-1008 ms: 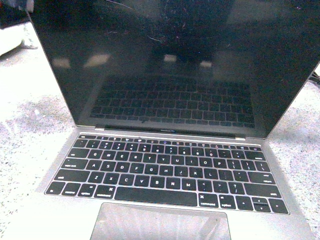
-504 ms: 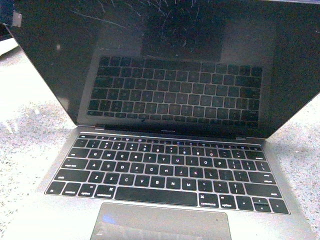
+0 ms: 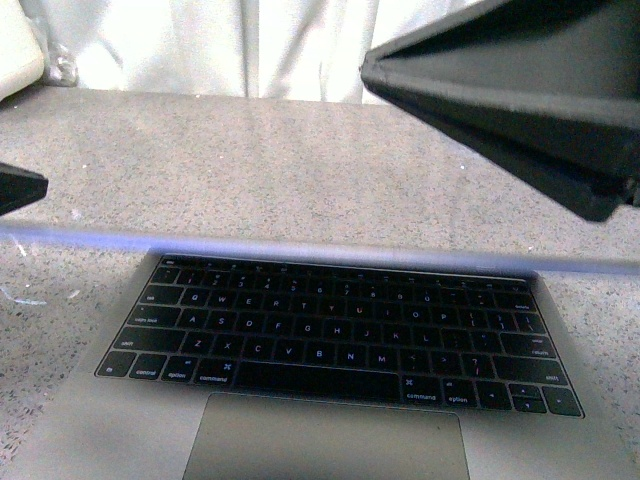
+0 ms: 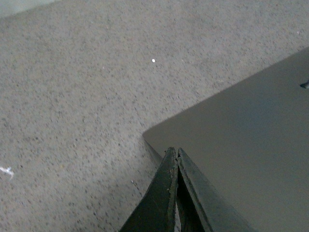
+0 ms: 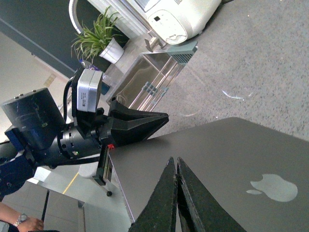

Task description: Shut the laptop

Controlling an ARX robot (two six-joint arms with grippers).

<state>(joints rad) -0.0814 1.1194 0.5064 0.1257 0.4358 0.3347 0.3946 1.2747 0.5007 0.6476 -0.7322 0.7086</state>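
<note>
Speckled grey countertop (image 3: 300, 150) all around. On its near side, laptop (image 3: 120, 430), lid (image 5: 217, 159) tilted partway down, edge-on to the front camera above the keyboard (image 3: 335, 335). Above the lid, to the right, right gripper (image 5: 173, 162), fingers pressed together, empty. At the lid's left corner, left gripper (image 4: 174, 151), likewise pinched closed on nothing. Near the right gripper, apple logo (image 5: 273, 187).

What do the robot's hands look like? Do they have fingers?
Each is a matte black wedge of two flat, tapering fingers, seen on the right gripper and left gripper. Behind the left one sit a silver-grey box, a black cylindrical wrist with thin black cables, and a small red mark.
</note>
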